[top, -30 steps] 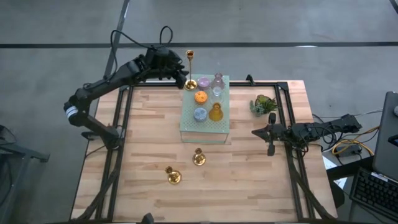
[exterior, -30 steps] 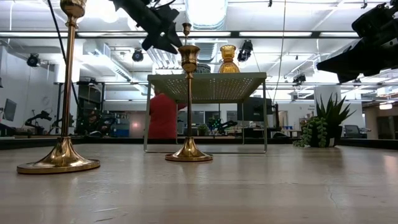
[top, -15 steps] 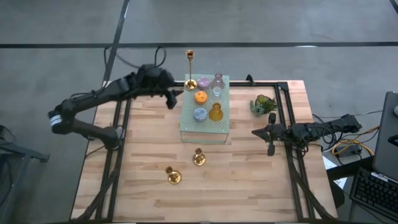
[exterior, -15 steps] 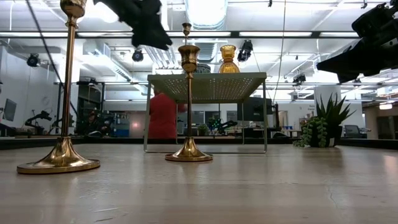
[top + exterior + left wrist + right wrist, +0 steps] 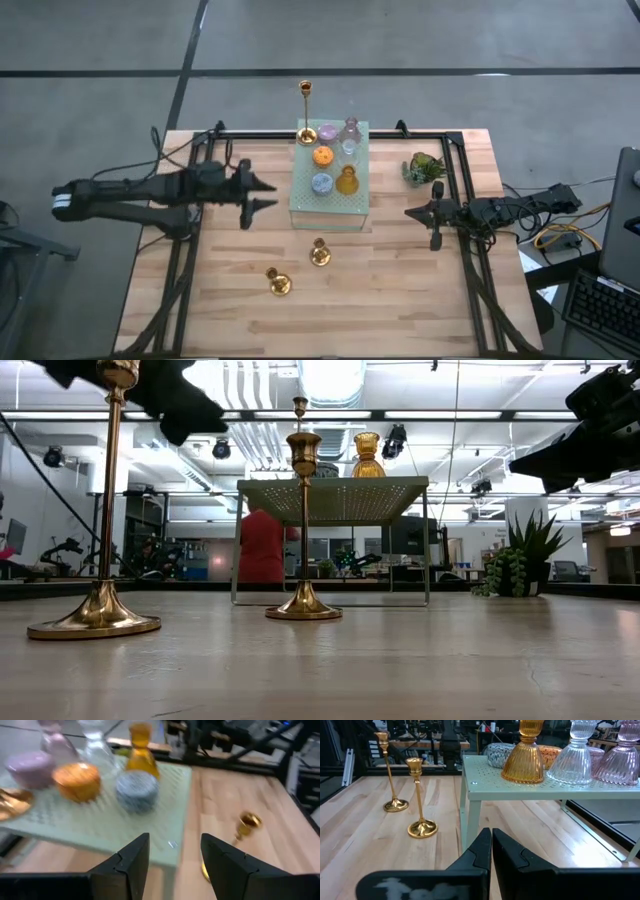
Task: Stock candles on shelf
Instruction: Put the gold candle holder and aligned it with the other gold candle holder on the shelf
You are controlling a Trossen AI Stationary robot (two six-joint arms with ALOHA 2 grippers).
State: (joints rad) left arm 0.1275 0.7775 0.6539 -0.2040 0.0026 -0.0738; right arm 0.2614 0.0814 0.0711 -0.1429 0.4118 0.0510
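shelf: pale mint perforated stand (image 5: 330, 205) at the far middle of the tabletop (image 5: 400, 290); thin legs and mesh top, likely light enough to shift if bumped
candles on shelf: orange (image 5: 322, 156), lilac (image 5: 328, 132), speckled pale blue (image 5: 321, 184), amber ribbed glass (image 5: 347, 182) and a clear ribbed glass (image 5: 350, 135), all upright and close together on the mesh
brass sticks: one tall candlestick (image 5: 306, 132) at the shelf's far left corner, whether fully on the mesh is hard to tell; two more (image 5: 320, 253) (image 5: 278, 283) stand on the tabletop in front of the shelf
handling: glass pieces look rigid, smooth, breakable and slippery, best taken low around the ribbed body; brass sticks are top-heavy on small bases, so hold the stem near the base
left gripper: (image 5: 250, 192) just left of the shelf, fingers (image 5: 131, 860) apart and holding nothing
right gripper: (image 5: 434, 215) waits right of the shelf near the small plant (image 5: 424, 168), fingers pressed together, empty
writing: no brand, label or lettering readable on any piece
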